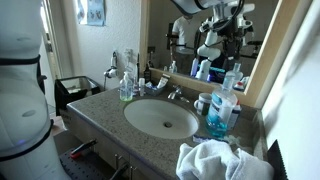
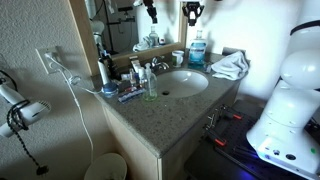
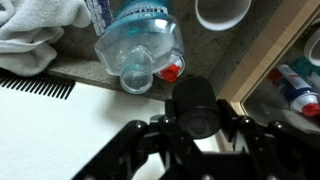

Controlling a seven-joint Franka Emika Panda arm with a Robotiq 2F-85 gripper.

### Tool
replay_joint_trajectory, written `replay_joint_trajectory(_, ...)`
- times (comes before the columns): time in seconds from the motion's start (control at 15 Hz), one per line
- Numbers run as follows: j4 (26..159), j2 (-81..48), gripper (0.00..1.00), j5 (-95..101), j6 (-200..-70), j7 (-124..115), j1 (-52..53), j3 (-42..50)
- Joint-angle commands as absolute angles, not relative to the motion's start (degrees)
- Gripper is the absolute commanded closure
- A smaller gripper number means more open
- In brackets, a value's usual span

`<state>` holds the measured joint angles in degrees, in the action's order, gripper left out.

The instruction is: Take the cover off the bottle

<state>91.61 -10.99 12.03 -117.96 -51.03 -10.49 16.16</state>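
The bottle point(image 1: 222, 108) of blue liquid stands on the granite counter beside the sink, seen in both exterior views point(image 2: 198, 52). In the wrist view it lies below me, seen from above point(image 3: 140, 45), its clear neck pointing toward the camera. My gripper point(image 2: 192, 14) hangs well above the bottle's top, in front of the mirror point(image 1: 216, 28). In the wrist view the jaws point(image 3: 195, 112) are drawn in on a small round cap, the cover point(image 3: 193, 100), which looks dark in shadow. It is held clear of the bottle.
A crumpled white towel point(image 1: 215, 160) lies by the bottle, with a black comb point(image 3: 40, 88) at its edge. A white cup point(image 3: 222, 12) stands behind the bottle. The sink basin point(image 1: 160, 118), faucet point(image 1: 175, 93) and small pump bottles point(image 2: 150, 85) sit further along the counter.
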Motion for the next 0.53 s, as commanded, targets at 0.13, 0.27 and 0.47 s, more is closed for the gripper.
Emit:
replay_joint_trajectory(0.13,92.98,-8.11,0.80,7.45,-113.13,-50.25,-9.98,14.03)
replay_joint_trajectory(0.27,94.39,-6.58,0.80,7.81,-111.44,-51.13,-9.38,13.57)
replay_joint_trajectory(0.47,99.08,-2.73,0.80,9.06,-109.84,-53.10,-8.40,12.82)
